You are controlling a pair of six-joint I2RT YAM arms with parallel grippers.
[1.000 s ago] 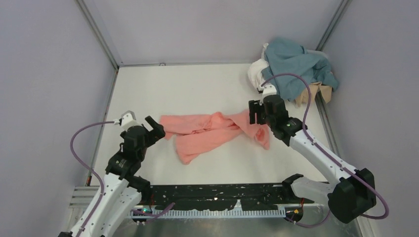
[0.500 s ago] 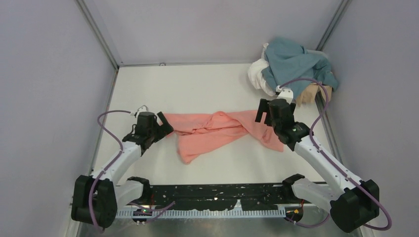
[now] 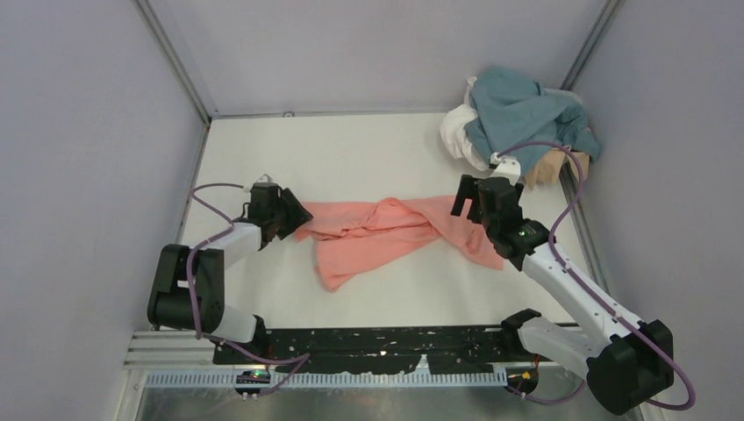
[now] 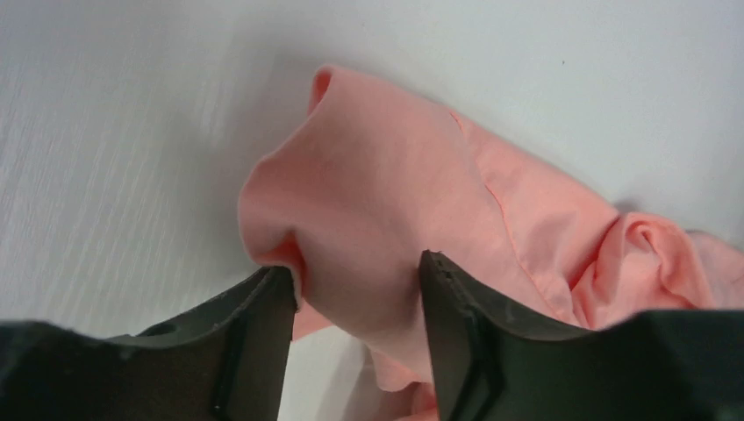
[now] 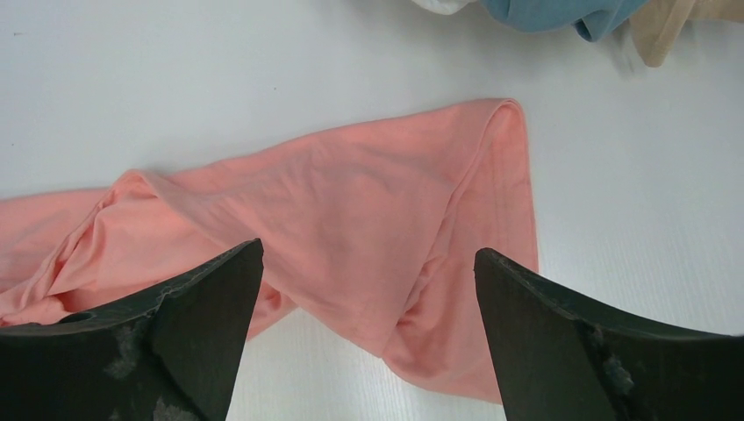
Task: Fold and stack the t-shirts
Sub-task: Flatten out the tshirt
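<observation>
A salmon-pink t-shirt lies twisted and crumpled across the middle of the table. At its left end, my left gripper is low on the table, and its fingers press a raised fold of the pink cloth from both sides. My right gripper hovers open over the shirt's right end, touching nothing. Teal-blue, white and tan t-shirts sit heaped in the back right corner.
Grey walls enclose the white table on the left, back and right. A black rail with the arm bases runs along the near edge. The heap's edge shows at the top of the right wrist view.
My left arm reached forward and down to the shirt's left end, and its jaws closed in on a fold. The right gripper shifted right and opened wide.
</observation>
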